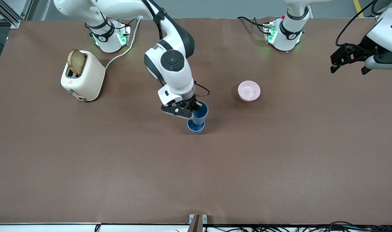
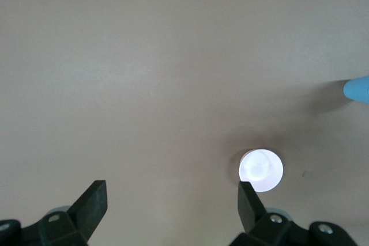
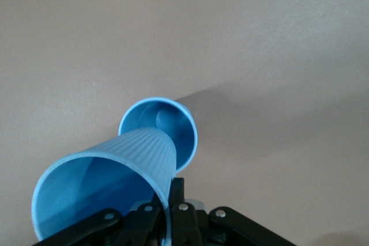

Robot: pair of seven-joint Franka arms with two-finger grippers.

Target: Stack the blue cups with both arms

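Note:
My right gripper point(image 1: 196, 108) is shut on the rim of a blue cup point(image 1: 200, 116) and holds it upright just above the second blue cup point(image 1: 196, 128), which stands on the table near its middle. In the right wrist view the held cup point(image 3: 109, 177) has its base at the mouth of the standing cup point(image 3: 173, 125), and the jaws pinch the rim wall. My left gripper point(image 1: 350, 61) is open and empty, raised high over the table at the left arm's end. In the left wrist view its fingers point(image 2: 92, 205) stand wide apart over the table.
A pink bowl point(image 1: 249, 91) sits beside the cups toward the left arm's end, farther from the front camera; it shows in the left wrist view point(image 2: 261, 170). A cream toaster point(image 1: 83, 76) with a bread slice point(image 1: 76, 62) stands toward the right arm's end.

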